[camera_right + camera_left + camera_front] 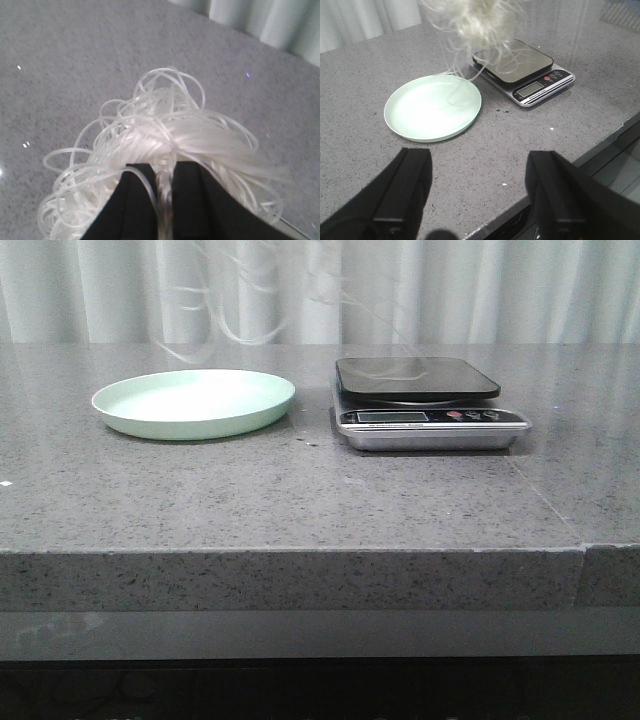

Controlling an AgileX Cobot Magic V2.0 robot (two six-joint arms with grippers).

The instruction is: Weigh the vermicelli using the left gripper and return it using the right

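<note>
The vermicelli (165,145) is a fluffy tangle of translucent white strands, pinched between the black fingers of my right gripper (166,172), which is shut on it. It hangs in the air: loose strands (235,300) dangle at the top of the front view, and the clump (480,20) shows above the scale and plate in the left wrist view. The pale green plate (130,405) lies bare at left. The scale (425,405) with its black platform sits at right, nothing on it. My left gripper (480,165) is open over the counter's near edge, holding nothing.
Grey speckled stone counter (300,500) with its front edge (300,550) close to the camera and a seam at right. White curtain (500,290) behind. The scale's display and buttons (542,82) face the front.
</note>
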